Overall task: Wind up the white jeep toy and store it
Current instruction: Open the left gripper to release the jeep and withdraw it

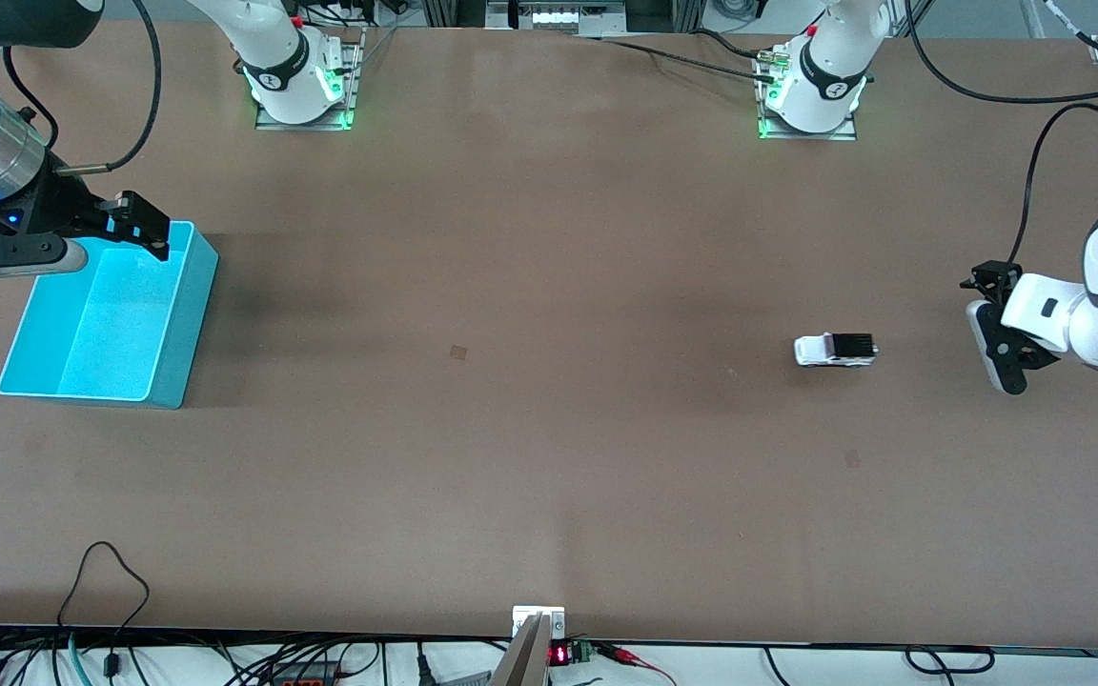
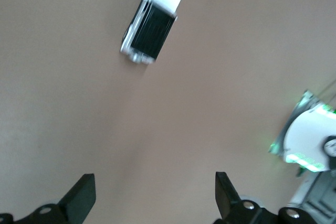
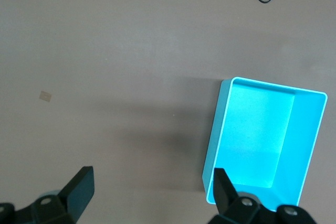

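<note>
The white jeep toy (image 1: pixel 835 350) stands on its wheels on the brown table, toward the left arm's end; its black roof shows in the left wrist view (image 2: pixel 152 19). My left gripper (image 1: pixel 989 329) hangs open and empty beside the jeep, a short way off toward the table's end, and the left wrist view (image 2: pixel 155 203) has only bare table between its fingers. The turquoise bin (image 1: pixel 182 353) sits empty at the right arm's end. My right gripper (image 1: pixel 144 231) hovers open over the bin's corner nearest the bases; the right wrist view (image 3: pixel 152 192) looks down at the bin (image 3: pixel 214 135).
The two arm bases (image 1: pixel 301 81) (image 1: pixel 811 90) stand along the table edge farthest from the front camera. Cables (image 1: pixel 106 581) trail over the near edge, where a small display box (image 1: pixel 559 653) sits. A faint square mark (image 1: pixel 458 353) lies mid-table.
</note>
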You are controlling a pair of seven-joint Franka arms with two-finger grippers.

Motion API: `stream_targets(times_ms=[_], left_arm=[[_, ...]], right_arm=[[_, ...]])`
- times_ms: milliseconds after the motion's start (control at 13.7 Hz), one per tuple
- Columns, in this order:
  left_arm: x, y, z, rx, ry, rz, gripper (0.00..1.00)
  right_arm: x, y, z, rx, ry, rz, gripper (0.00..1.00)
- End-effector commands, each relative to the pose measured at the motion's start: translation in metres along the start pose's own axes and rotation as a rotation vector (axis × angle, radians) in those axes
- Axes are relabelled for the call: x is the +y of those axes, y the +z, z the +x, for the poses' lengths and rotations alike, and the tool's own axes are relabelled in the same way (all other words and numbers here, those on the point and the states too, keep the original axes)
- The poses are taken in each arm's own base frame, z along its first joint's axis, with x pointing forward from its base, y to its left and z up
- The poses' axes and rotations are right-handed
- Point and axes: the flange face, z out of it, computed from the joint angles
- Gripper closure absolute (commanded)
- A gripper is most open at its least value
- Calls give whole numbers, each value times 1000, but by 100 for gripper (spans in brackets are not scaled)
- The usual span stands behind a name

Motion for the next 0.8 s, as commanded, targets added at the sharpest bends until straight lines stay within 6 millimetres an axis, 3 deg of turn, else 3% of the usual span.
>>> stream_targets(times_ms=[0, 218, 364, 582, 728], left_arm=[[27, -41, 20, -15, -153, -9, 0], [58, -77, 38, -18, -411, -8, 0], [95, -99, 66, -24, -487, 66, 0], [118, -133, 56, 156, -742, 100, 0], [124, -144, 48, 274, -931, 116, 0]], right_arm=[[0, -3, -3, -3, -2, -18, 0], [0, -3, -3, -3, -2, -18, 0], [0, -3, -3, -4, -2, -18, 0], [0, -3, -3, -4, -2, -18, 0], [0, -3, -3, -4, -2, -18, 0]])
